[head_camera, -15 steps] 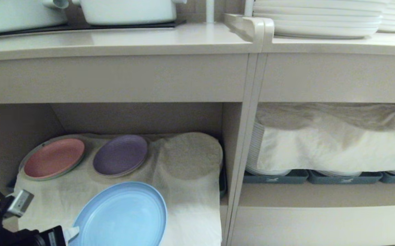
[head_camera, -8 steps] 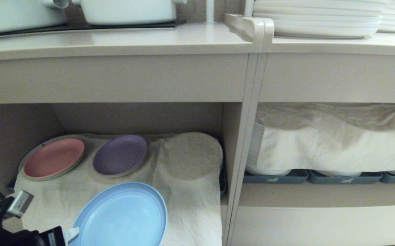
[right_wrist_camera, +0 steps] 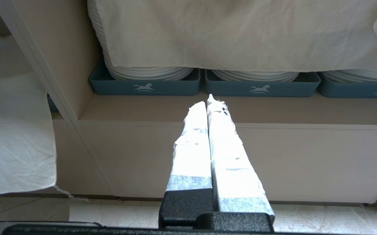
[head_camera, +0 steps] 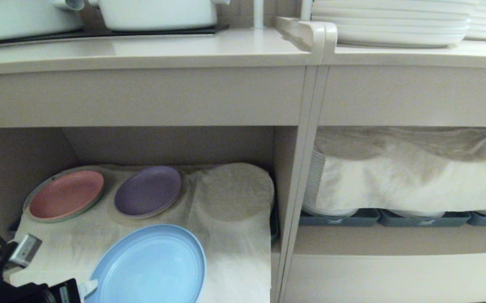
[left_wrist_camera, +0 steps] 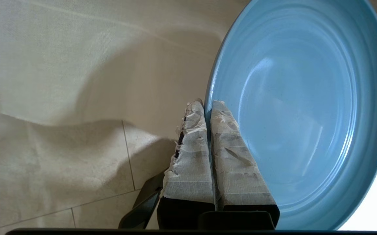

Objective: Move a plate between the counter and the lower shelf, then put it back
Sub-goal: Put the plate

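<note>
Our left gripper is clamped on the rim of the plate, holding it at the front of the lower shelf, over its white cloth. Behind the plate on that cloth we see a purple plate and a pink plate. Our right gripper hangs closed and empty before the neighbouring compartment's blue-grey trays.

I get soft, even light on the counter, a dim, shadowed cubby beneath, perhaps glare on the white cloth near me, and curved edges in my head view.
</note>
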### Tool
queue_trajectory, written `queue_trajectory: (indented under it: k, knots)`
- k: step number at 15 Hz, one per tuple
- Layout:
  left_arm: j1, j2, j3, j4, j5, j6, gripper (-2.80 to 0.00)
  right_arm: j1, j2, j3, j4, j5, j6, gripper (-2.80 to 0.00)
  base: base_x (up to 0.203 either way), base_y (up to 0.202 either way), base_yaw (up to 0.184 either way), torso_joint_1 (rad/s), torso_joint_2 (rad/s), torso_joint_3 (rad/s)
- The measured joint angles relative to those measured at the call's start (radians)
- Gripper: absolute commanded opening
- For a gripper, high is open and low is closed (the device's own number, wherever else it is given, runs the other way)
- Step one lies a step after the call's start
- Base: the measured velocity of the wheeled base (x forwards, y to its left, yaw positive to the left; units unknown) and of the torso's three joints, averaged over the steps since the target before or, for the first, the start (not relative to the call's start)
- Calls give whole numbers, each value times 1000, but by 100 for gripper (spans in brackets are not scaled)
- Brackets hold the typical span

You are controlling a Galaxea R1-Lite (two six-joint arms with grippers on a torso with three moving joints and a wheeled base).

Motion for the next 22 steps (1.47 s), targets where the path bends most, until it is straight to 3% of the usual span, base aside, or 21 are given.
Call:
queue_trajectory:
  k: [19,22]
  knots:
    - [0,-12,-1,0,1,1,-280,0,0,0,0,0,-3,-280,0,0,0,0,0,0]
    - [0,-12,1,1,0,1,-280,0,0,0,-1,0,-3,-280,0,0,0,52,-243,-195]
